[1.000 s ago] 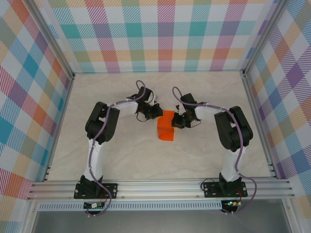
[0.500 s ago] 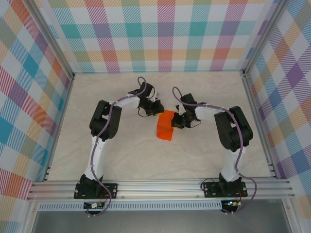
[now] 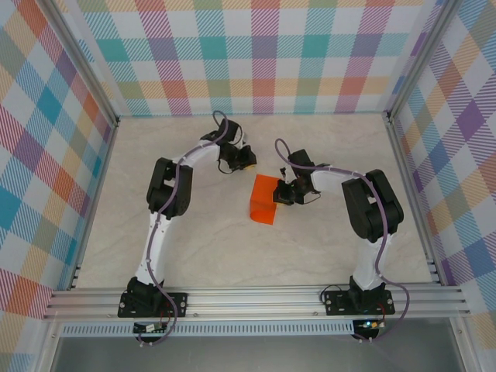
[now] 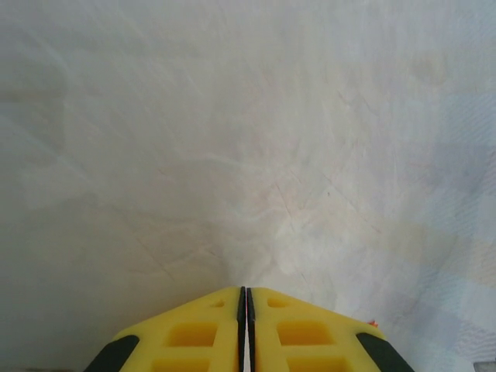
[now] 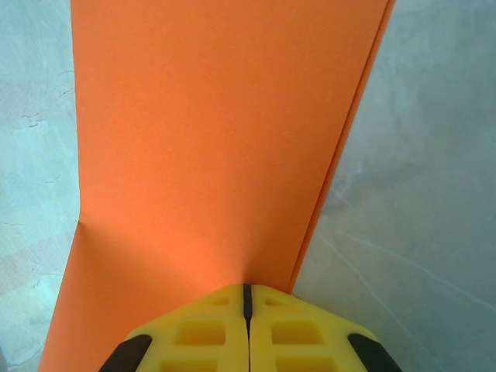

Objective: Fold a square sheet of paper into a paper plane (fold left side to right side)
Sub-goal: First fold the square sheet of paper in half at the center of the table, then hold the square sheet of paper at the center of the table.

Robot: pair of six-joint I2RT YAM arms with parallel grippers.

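Note:
The bright orange sheet of paper lies folded in half as a narrow rectangle on the pale table, mid-way between the arms. In the right wrist view the sheet of paper spreads out ahead of the fingers, with two layered edges along its right side and a kink on its left edge. My right gripper is shut, its tips resting on the paper near the right edge. My left gripper is slightly open over bare table, behind and left of the paper, apart from it.
The marbled tabletop is ringed by plaid walls at the back and both sides. An aluminium rail runs along the near edge by the arm bases. Open table lies in front of the paper.
My left gripper has drawn back from the paper's left edge toward the rear wall. The paper still bulges at its near end. The right gripper has stayed put on it.

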